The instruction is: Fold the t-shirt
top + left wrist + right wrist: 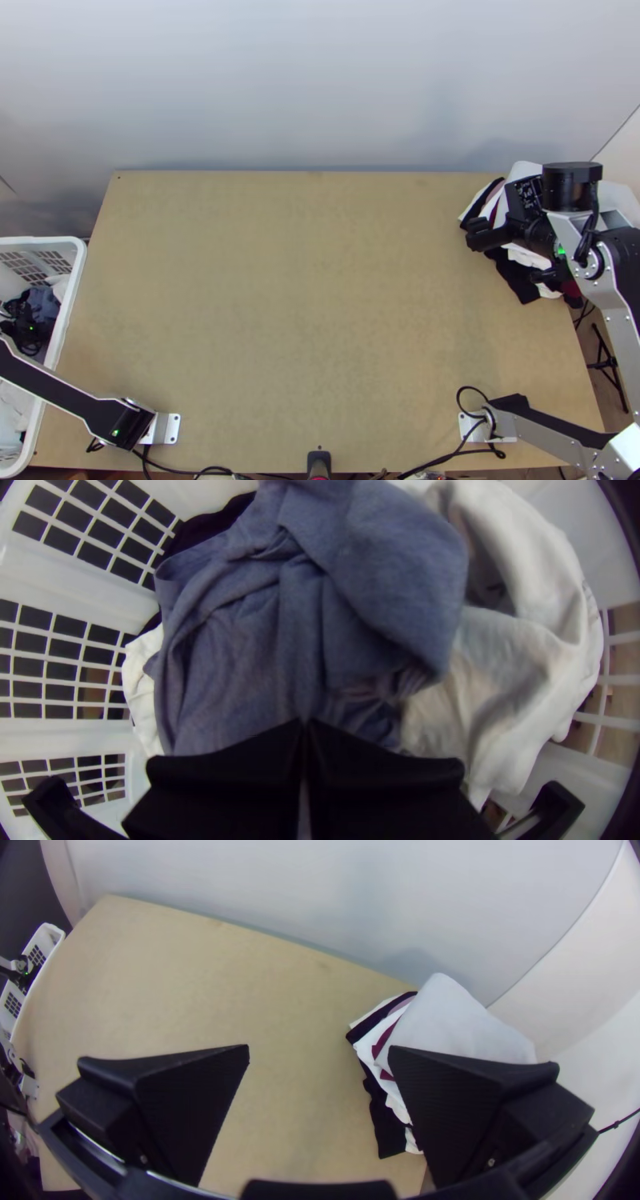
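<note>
While the left gripper [28, 330] is pointing into the basket [78, 272], its tips meeting narrowly, the blue cloth [247, 640] is lying bunched below, beside white cloth [527, 593]; whether either is the t-shirt, I cannot tell. Across the tabletop [320, 304], the right gripper [512, 254] is hanging wide near the clothes pile [453, 1017] at the far right corner.

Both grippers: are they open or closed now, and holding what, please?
Left gripper: closed, over the blue cloth; whether it pinches any cannot be told.
Right gripper: open, holding nothing.
</note>
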Robot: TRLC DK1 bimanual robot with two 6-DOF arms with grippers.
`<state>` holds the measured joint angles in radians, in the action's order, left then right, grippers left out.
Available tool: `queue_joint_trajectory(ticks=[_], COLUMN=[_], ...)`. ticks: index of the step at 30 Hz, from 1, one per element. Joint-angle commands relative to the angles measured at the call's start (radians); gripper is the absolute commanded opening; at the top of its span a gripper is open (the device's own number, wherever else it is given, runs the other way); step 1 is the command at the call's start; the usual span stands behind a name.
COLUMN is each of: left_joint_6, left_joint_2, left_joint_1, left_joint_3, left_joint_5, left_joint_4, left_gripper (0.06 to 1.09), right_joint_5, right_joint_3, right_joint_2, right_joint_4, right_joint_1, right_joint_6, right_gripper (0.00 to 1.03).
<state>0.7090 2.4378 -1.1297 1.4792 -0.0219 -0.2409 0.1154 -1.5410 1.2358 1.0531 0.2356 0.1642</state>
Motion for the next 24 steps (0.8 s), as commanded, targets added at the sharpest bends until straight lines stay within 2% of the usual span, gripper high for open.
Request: queue_joint_trajectory(ticks=[1, 4, 8, 14, 16, 19, 24], left_joint_6=[-0.02, -0.082, -0.123, -0.22, -0.233, -0.261, -0.336], left_joint_2=[-0.033, -0.141, -0.301, -0.499, -0.589, -0.738, -0.927], left_joint_1=[-0.027, -0.053, -0.047, -0.027, -0.001, 0.074, 0.283], left_joint_3=[0.01, 0.066, 0.132, 0.354, 0.385, 0.391, 0.417], left_joint_5=[-0.01, -0.135, -0.234, -0.432, -0.47, -0.497, -0.55], left_joint_4=[-0.051, -0.222, -0.376, -0.706, -0.778, -0.802, -0.887], left_gripper=[0.1, 0.1, 0.1, 0.1, 0.1, 0.1, 0.1], right_joint_5=[0.0, 0.0, 0.0, 0.0, 0.0, 0.0, 0.0], right_joint_3=[-0.005, -0.016, -0.001, -0.01, -0.013, -0.001, 0.079], right_joint_2=[0.011, 0.01, -0.001, -0.018, -0.032, -0.062, -0.139], right_joint_4=[-0.001, 0.007, 0.008, 0.008, 0.01, 0.012, 0.015], right_joint_1=[0.001, 0.001, -0.005, -0.009, -0.022, -0.042, -0.084], right_joint_6=[0.0, 0.0, -0.006, -0.006, -0.006, -0.008, -0.014], right_gripper=[0.97, 0.97, 0.97, 0.97, 0.97, 0.97, 0.97])
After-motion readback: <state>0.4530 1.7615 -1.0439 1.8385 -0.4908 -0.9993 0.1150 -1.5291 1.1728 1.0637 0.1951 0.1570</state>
